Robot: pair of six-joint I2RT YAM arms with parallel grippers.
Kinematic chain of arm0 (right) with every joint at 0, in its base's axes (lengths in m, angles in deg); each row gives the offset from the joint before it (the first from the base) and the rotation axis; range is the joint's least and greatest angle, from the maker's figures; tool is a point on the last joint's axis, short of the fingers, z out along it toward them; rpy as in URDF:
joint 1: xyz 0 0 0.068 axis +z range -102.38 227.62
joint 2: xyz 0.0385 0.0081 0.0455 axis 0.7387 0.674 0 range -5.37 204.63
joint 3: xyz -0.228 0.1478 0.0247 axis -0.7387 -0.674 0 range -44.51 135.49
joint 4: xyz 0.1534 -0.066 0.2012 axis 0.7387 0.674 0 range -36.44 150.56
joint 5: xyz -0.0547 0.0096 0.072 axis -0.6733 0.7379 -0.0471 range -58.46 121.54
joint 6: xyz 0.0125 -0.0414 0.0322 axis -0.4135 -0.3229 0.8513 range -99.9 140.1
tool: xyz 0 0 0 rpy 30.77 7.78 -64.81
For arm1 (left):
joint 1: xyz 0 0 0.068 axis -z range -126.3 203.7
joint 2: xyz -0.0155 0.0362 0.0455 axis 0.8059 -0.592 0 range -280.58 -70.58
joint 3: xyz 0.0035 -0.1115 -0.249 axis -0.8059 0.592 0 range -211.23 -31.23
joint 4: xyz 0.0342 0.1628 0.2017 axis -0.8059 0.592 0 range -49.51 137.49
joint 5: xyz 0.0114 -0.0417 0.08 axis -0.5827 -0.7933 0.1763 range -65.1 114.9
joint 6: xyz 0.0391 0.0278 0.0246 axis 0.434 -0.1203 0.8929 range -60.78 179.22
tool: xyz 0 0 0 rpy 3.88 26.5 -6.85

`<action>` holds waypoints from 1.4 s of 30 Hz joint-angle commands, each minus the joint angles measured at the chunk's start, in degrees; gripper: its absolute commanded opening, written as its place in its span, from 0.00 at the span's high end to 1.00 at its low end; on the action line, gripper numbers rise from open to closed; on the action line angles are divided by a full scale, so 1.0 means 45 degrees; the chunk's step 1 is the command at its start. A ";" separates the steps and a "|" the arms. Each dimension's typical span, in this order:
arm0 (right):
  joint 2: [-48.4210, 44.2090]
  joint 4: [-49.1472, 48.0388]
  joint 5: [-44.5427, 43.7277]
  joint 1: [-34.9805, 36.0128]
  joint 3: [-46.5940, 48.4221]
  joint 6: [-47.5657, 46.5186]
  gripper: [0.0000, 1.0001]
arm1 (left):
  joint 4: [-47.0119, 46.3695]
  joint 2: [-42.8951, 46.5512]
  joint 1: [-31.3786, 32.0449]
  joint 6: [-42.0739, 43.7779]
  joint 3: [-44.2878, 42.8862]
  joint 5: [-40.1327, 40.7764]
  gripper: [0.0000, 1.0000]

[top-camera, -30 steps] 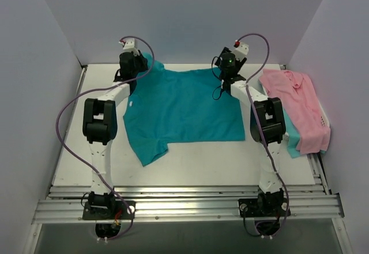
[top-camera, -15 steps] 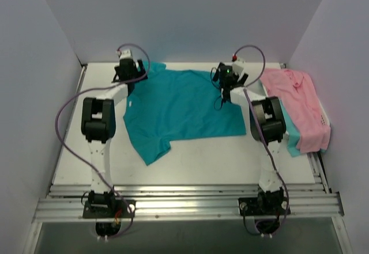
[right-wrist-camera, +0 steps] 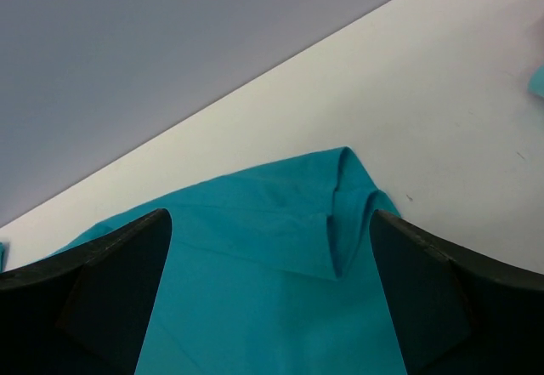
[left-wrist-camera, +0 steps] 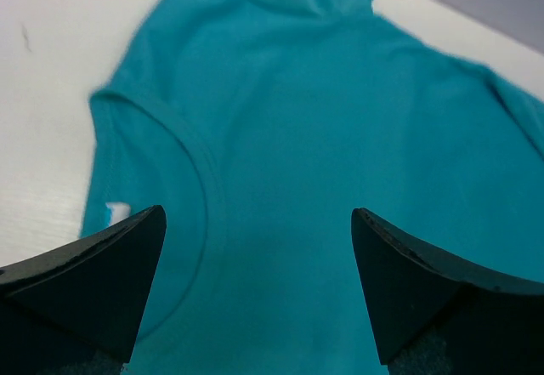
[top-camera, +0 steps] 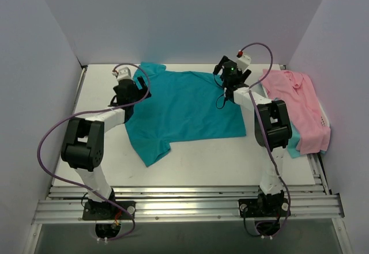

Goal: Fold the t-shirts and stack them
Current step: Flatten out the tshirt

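Observation:
A teal t-shirt [top-camera: 181, 107] lies spread flat on the white table, its neckline [left-wrist-camera: 200, 196] to the left and one sleeve [top-camera: 151, 149] pointing toward me. My left gripper [top-camera: 131, 91] hovers open over the neckline end [left-wrist-camera: 257, 213], with nothing between its fingers. At the shirt's far right corner my right gripper [top-camera: 228, 75] is also open [right-wrist-camera: 270, 218], above a small turned-over fold of fabric [right-wrist-camera: 340, 222]. A pink collared t-shirt [top-camera: 300, 107] is draped at the right, with another teal one [top-camera: 293, 140] under it.
The grey back wall [top-camera: 184, 23] stands just beyond the shirt's far edge. A metal rail [top-camera: 190, 199] runs along the table's near edge, by the arm bases. Bare white table [top-camera: 219, 162] shows in front of the shirt.
Both grippers have opened and let go of the teal shirt's far edge, which now lies flat. The left arm has pulled back toward the near left; the right has shifted only slightly.

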 commanded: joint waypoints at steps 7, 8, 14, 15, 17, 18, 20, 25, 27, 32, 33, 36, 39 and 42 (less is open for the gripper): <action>0.3045 0.1800 0.0623 -0.0175 0.3581 0.0236 0.10 | -0.0870 -0.0904 0.0798 -0.0353 0.0813 -0.0131 0.00; 0.3145 0.1917 0.0604 -0.0175 0.3834 0.0295 0.12 | -0.0733 -0.1235 0.0779 -0.0352 0.0637 -0.0150 0.00; 0.3302 0.2679 0.0077 -0.0194 0.3974 0.0666 0.16 | -0.0809 -0.1804 0.0681 -0.0528 0.0147 -0.0814 0.06; 0.3263 0.2834 0.0038 -0.0214 0.3858 0.0744 0.16 | -0.0790 -0.1824 0.0661 -0.0490 0.0070 -0.0834 0.06; 0.3146 0.2778 0.0057 -0.0214 0.3662 0.0843 0.17 | -0.0732 -0.1863 0.0622 -0.0470 -0.0047 -0.0873 0.05; 0.3107 0.2719 0.0037 -0.0214 0.3506 0.0862 0.18 | -0.0731 -0.1882 0.0564 -0.0470 -0.0067 -0.0912 0.06; 0.3165 0.2680 0.0018 -0.0214 0.3466 0.0843 0.19 | -0.0751 -0.1902 0.0544 -0.0489 -0.0029 -0.1029 0.06; 0.3691 0.2777 0.0095 -0.0272 0.3778 0.0862 0.24 | -0.0868 -0.1863 0.0486 -0.0509 0.0127 -0.1166 0.06; 0.3809 0.2661 0.0251 -0.0273 0.3798 0.0862 0.29 | -0.0888 -0.1824 0.0466 -0.0489 0.0186 -0.1186 0.06; 0.4122 0.2641 0.0467 -0.0253 0.3973 0.0902 0.41 | -0.0888 -0.1843 0.0446 -0.0489 0.0147 -0.1264 0.07; 0.4200 0.2621 0.0506 -0.0272 0.3993 0.0902 0.43 | -0.0888 -0.1863 0.0446 -0.0489 0.0147 -0.1283 0.07; 0.4317 0.2582 0.0701 -0.0253 0.4071 0.0843 0.51 | -0.0888 -0.1883 0.0427 -0.0509 0.0167 -0.1322 0.07; 0.4415 0.2504 0.0838 -0.0253 0.4130 0.0765 0.66 | -0.0946 -0.1902 0.0427 -0.0548 0.0186 -0.1400 0.07; 0.4454 0.2523 0.0897 -0.0253 0.4150 0.0765 0.95 | -0.1005 -0.1960 0.0427 -0.0587 0.0186 -0.1498 0.07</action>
